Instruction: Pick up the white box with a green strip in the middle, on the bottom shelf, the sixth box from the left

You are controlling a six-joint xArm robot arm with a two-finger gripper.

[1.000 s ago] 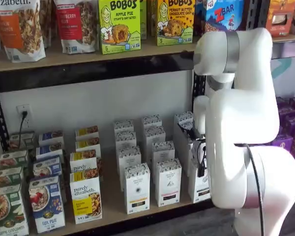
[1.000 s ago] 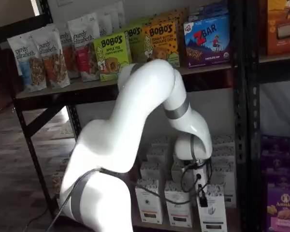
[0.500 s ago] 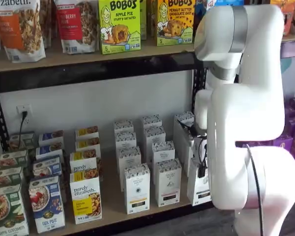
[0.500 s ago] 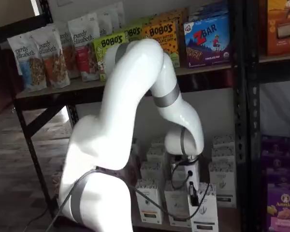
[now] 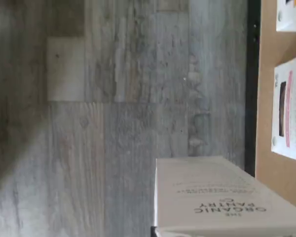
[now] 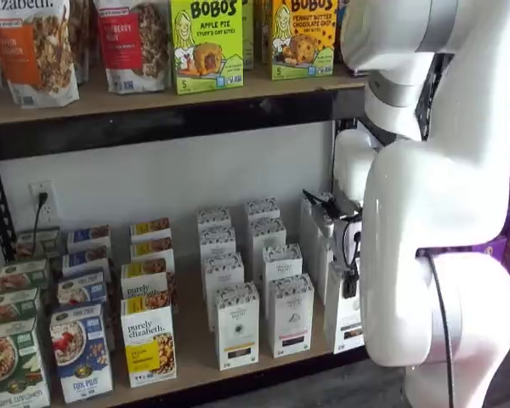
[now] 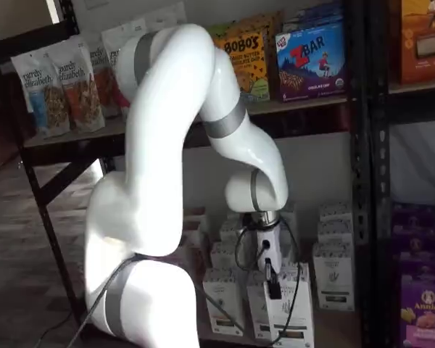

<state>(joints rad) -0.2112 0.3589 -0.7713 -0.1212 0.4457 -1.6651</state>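
Observation:
My gripper (image 7: 273,285) is shut on a white box (image 7: 296,306) and holds it upright in front of the bottom shelf (image 6: 189,336). In a shelf view one black finger (image 6: 348,285) lies against the box (image 6: 345,316), beside a cable. The wrist view shows the held box (image 5: 222,197), printed "The Organic Pantry Co", out over the grey floor beyond the shelf's black rail (image 5: 251,84) and tan board (image 5: 270,98). I cannot make out a green strip on it.
Rows of similar white boxes (image 6: 236,323) fill the shelf's middle, with cereal boxes (image 6: 149,344) to the left. Three more white boxes (image 7: 333,272) stand to the right of the held one. A black rack post (image 7: 370,181) rises at the right. The arm's white body (image 6: 433,255) hides the shelf's right end.
The gripper and the box have moved outward from the shelf, leftward in one shelf view. The arm's upper links have swung up and away.

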